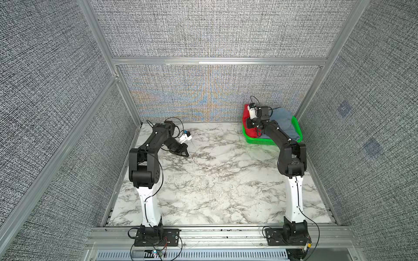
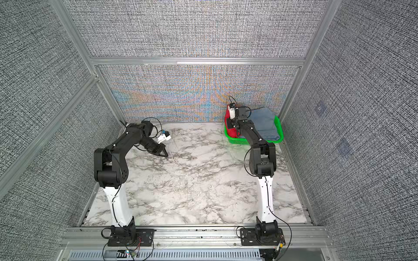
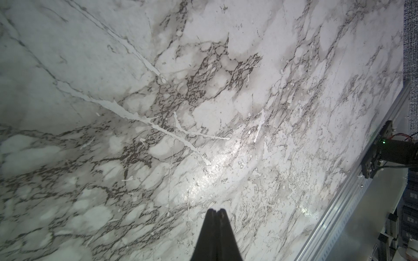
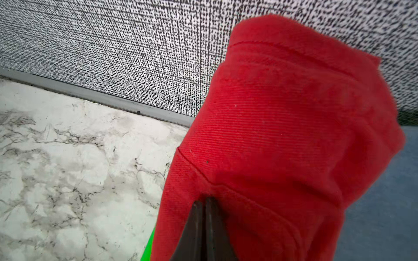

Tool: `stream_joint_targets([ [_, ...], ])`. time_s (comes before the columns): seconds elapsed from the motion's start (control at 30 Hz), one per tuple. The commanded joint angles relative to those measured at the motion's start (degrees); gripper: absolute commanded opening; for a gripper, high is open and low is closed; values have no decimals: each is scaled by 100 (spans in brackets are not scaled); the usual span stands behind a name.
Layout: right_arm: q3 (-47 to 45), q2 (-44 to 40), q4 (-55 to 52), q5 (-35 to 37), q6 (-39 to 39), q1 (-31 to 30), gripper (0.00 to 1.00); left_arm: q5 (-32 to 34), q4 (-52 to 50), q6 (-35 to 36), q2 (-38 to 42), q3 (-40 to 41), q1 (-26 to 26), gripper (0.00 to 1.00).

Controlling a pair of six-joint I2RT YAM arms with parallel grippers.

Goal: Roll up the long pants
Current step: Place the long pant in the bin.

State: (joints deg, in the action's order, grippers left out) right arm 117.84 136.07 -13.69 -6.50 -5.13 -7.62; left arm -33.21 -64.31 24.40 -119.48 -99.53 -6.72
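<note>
The long pants (image 4: 294, 135) are a bunched bright red cloth at the left end of a green basket (image 1: 257, 142), showing in both top views (image 1: 246, 117) (image 2: 228, 118). In the right wrist view my right gripper (image 4: 205, 200) is shut, its tips pinching a fold of the red cloth near a seam. From above, the right wrist hides the grip. My left gripper (image 1: 186, 154) (image 3: 216, 210) is shut with nothing in it. It hovers low over the marble table at the back left, far from the pants.
A folded blue-grey garment (image 1: 282, 123) (image 4: 384, 214) fills the basket's right part beside the red cloth. The basket stands in the back right corner against the grey fabric walls. The marble tabletop (image 1: 214, 180) spreads between both arm bases, with a metal rail along its front edge.
</note>
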Motion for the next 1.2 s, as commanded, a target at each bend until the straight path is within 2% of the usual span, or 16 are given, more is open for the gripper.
stream_joint_targets([
  [0.0, -277, 104, -1565, -75, 39, 14, 10, -100, 43, 55, 38, 1, -4, 2],
  [0.17, -732, -94, -1414, -59, -50, 23, 10, -52, 202, 6, 118, 99, -5, 2],
  [0.2, -870, -206, -1268, -38, -60, 23, 13, -23, 240, -23, 132, 108, -2, 2],
  [0.27, -1191, -525, -905, 2, -67, 32, 24, 91, 406, -120, 208, 164, 0, 2],
  [0.37, -1562, -1081, -440, 24, -106, 24, 54, 297, 751, -295, 454, 337, -4, 2],
  [0.4, -1669, -1252, -314, 25, -130, 32, 58, 360, 858, -357, 516, 382, -5, 2],
  [0.57, -2115, -2150, 194, 4, -240, 29, 70, 663, 1317, -596, 972, 539, 11, 2],
  [0.67, -2237, -2537, 208, 16, -295, 32, 72, 825, 1483, -714, 1146, 612, 22, 2],
  [0.77, -2593, -3010, 291, -26, -356, 50, 73, 1059, 1863, -823, 1424, 932, 64, 18],
  [0.8, -2761, -3177, 345, -27, -366, 56, 73, 1144, 2002, -867, 1526, 1061, 94, 27],
  [0.93, -3895, -4107, 1040, 60, -297, 85, 81, 1272, 2919, -1016, 2159, 1884, 342, 84],
  [0.97, -4187, -4361, 1230, 44, -306, 93, 82, 1265, 3151, -1035, 2336, 2129, 410, 93],
  [1.0, -4544, -4661, 1458, 20, -321, 94, 84, 1275, 3401, -1051, 2541, 2380, 483, 99],
  [1.1, -5472, -5527, 2082, -105, -415, 123, 98, 1369, 3873, -1052, 3054, 3038, 635, 99],
  [1.17, -6005, -6017, 2310, -166, -514, 178, 99, 1706, 4147, -1182, 3318, 3432, 655, 99],
])
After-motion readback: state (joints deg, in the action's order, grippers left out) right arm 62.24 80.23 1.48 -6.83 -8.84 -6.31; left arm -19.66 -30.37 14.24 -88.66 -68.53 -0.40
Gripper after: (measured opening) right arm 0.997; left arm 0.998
